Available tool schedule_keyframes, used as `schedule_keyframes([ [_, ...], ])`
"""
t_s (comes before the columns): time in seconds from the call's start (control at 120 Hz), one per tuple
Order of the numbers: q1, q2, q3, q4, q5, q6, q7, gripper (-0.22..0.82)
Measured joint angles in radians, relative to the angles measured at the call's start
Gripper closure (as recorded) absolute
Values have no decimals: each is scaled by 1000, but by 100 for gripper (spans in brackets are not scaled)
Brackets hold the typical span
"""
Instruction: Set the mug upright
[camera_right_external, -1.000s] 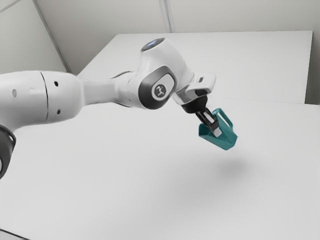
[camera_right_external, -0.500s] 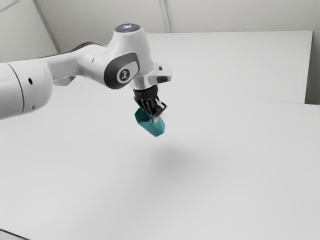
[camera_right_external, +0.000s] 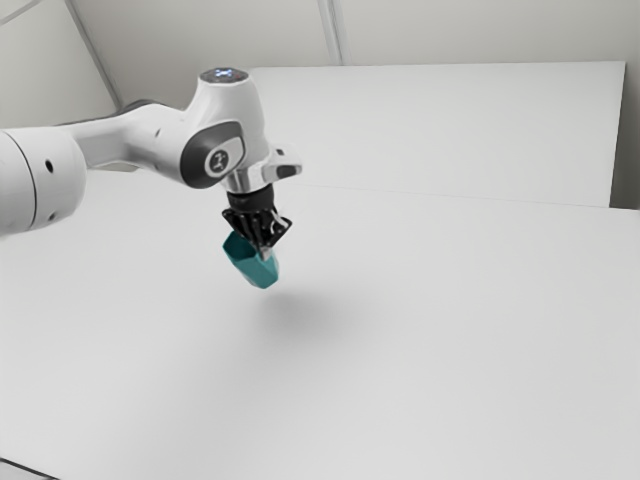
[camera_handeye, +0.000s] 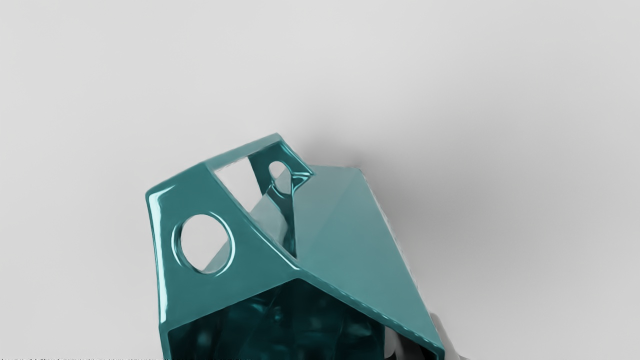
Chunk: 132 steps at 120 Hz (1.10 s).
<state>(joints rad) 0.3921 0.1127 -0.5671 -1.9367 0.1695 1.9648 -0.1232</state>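
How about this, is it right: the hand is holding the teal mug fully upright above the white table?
Not quite: the mug is tilted, not upright. The exterior view shows its open end angled up toward that view's left, its base lower and toward the right. The rest stands: the hand holds the teal mug above the white table.

Arm: White Franka arm (camera_right_external: 105, 143) extends from the exterior view's left, its forearm (camera_right_external: 40, 180) raised higher than the mug (camera_right_external: 250, 265).
Wrist: Wrist (camera_right_external: 222, 120) bends downward above the mug, slightly toward the exterior view's right.
Gripper: Black gripper (camera_right_external: 264, 251) points down, clamped on the mug's wall.
Fingers: In the wrist view, one finger (camera_handeye: 391, 345) reaches inside the mug; the other (camera_handeye: 444, 334) presses from outside.
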Motion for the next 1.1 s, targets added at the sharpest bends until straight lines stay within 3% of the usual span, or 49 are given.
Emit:
schedule_keyframes([
  [0.392, 37, 9, 1, -96, 2, 64, -36, 79],
  [0.983, 51, 37, 0, -132, 25, 116, -61, 78],
  [1.1, 50, 40, 0, -139, 23, 122, -62, 68],
])
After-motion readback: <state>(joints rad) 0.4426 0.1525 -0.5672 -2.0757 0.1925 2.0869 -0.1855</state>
